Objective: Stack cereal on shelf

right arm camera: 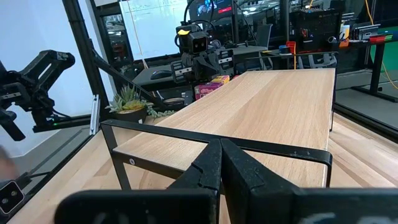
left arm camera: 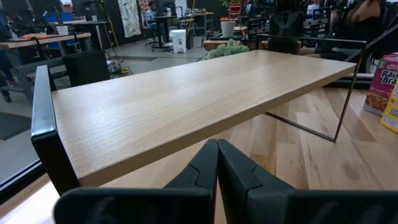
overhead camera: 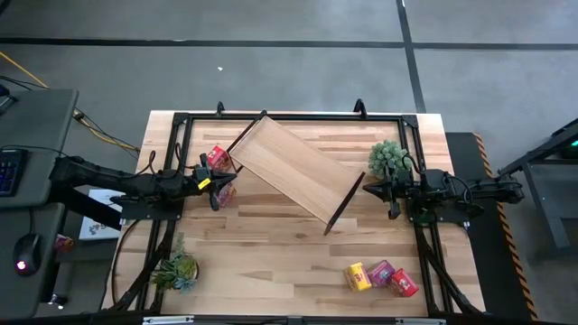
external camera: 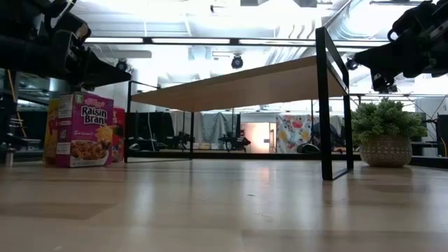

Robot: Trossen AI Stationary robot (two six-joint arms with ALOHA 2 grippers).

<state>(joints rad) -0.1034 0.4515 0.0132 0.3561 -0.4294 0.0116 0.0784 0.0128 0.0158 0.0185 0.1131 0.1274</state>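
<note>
Shelf [overhead camera: 296, 177] is seen diagonal on tabletop [overhead camera: 271, 262].
Left gripper [overhead camera: 217, 183] and right gripper [overhead camera: 368, 188] are held at its ends, jaws closed, empty.

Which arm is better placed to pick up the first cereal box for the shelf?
Left, probably. The left hand hovers shut right beside the Raisin Bran box at the shelf end; the right hand sits shut at the other end, and its nearest boxes lie well off.

Both arms are dark and jointed, trailing black cables, with black-fingered end effectors.
</note>
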